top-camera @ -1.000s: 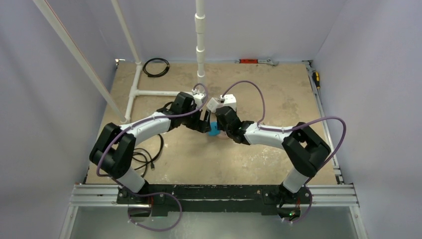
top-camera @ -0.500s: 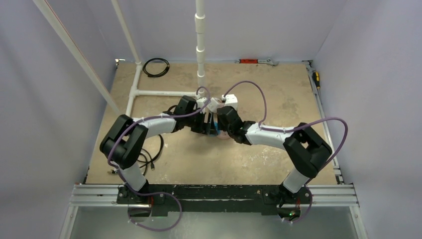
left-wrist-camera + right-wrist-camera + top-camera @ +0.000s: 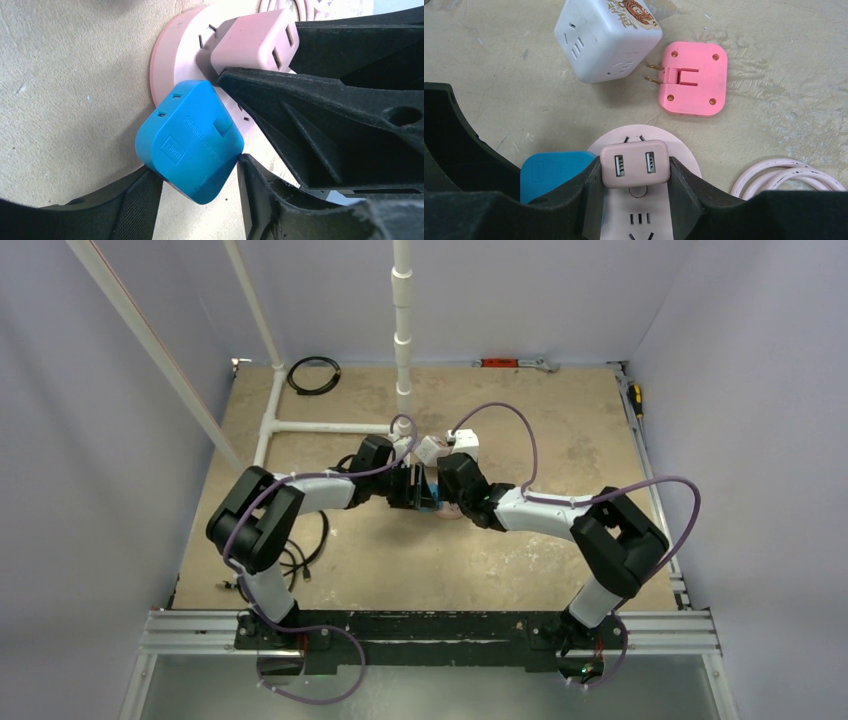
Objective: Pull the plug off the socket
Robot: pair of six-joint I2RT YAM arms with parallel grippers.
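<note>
My right claw clenched on pink plug, flat sides. Left claw closing on blue plug, guess bracing socket. Pink plug hard, smooth, light; prongs probably tight, so pull straight.

Illumination was bright, even and diffuse from overhead. Shadows on the table were soft and short. Wrist views were sharp at centre; the right gripper rendered dark, with little surface detail.
</note>
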